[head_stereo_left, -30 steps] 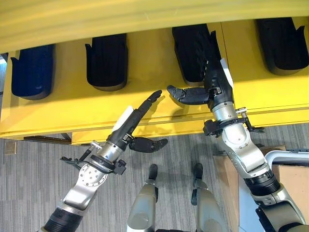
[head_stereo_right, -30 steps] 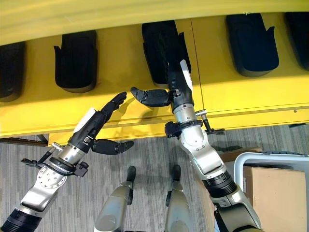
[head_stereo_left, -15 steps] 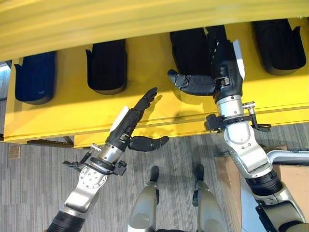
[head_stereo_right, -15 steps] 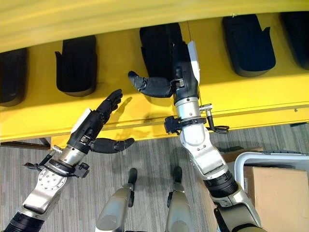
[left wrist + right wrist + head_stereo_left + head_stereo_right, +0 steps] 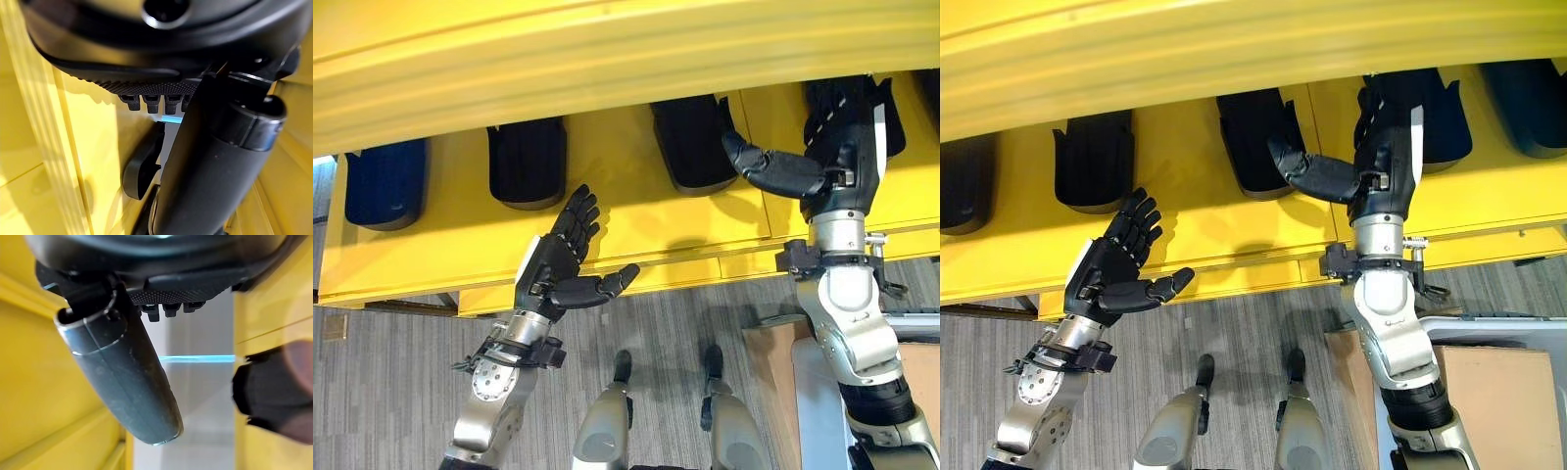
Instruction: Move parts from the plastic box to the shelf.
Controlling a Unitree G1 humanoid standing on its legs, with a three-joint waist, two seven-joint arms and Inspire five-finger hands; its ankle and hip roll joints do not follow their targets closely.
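Two dark robot hands are hanging in front of a yellow metal shelf (image 5: 617,220), and neither is carrying anything. The left hand (image 5: 560,262) is spreading its fingers wide with the thumb standing out sideways, just before the shelf's front lip and apart from the parts. The right hand (image 5: 842,162) is reaching up with straight fingers and the thumb stretched toward the left, lying over the fourth part from the left; whether it is touching that part I cannot tell.

Judging by the bare hands, a placing step is ending and a trip for the next part is coming. That move is calling for drawing both arms clear of the shelf and turning to the pale plastic box (image 5: 1489,328), whose rim is peeking in at the lower right beside a brown cardboard carton (image 5: 1503,397). No parts are showing inside the box from here.

Counting along the shelf in the right eye view, five dark moulded parts are sitting in a row: first (image 5: 960,181), second (image 5: 1092,162), third (image 5: 1252,137), fourth (image 5: 1438,122) and fifth (image 5: 1528,103).
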